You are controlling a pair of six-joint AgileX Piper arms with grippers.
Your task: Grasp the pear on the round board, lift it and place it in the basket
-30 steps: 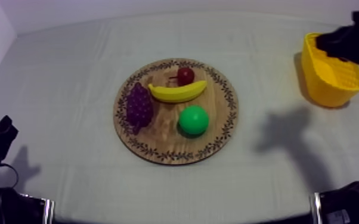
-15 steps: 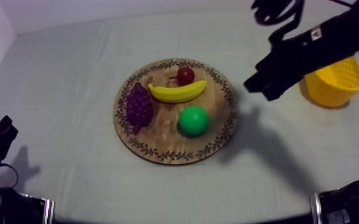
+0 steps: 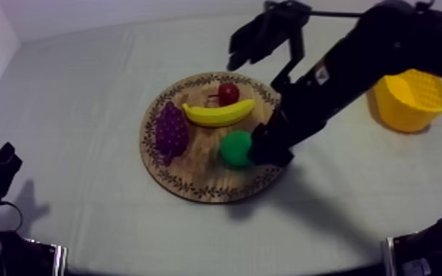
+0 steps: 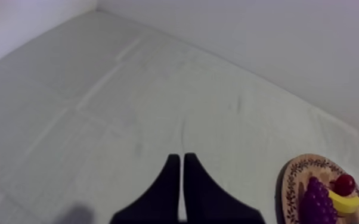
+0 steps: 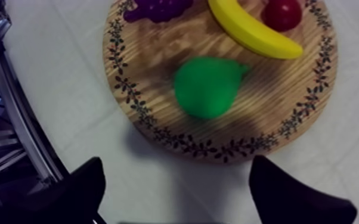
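Note:
The green pear (image 3: 235,149) lies on the round wooden board (image 3: 194,172), toward its right front. My right arm reaches in from the upper right, and my right gripper (image 3: 266,147) hangs just right of the pear. In the right wrist view its fingers stand wide apart, open and holding nothing (image 5: 178,165), with the pear (image 5: 206,86) a little beyond the fingertips. The yellow basket (image 3: 409,99) stands at the far right. Low at the left, my left gripper (image 3: 0,165) rests; its fingers (image 4: 179,164) lie together as a narrow wedge over bare cloth.
The board also holds a banana (image 3: 220,112), a bunch of purple grapes (image 3: 171,131) and a small red fruit (image 3: 228,93) behind and left of the pear. Part of a metal frame (image 5: 15,119) shows beyond the table's edge. Open cloth lies between board and basket.
My right arm has swung from over the basket across to the board, ending beside the pear. Its fingers have opened wide. The left arm and the fruit have not moved.

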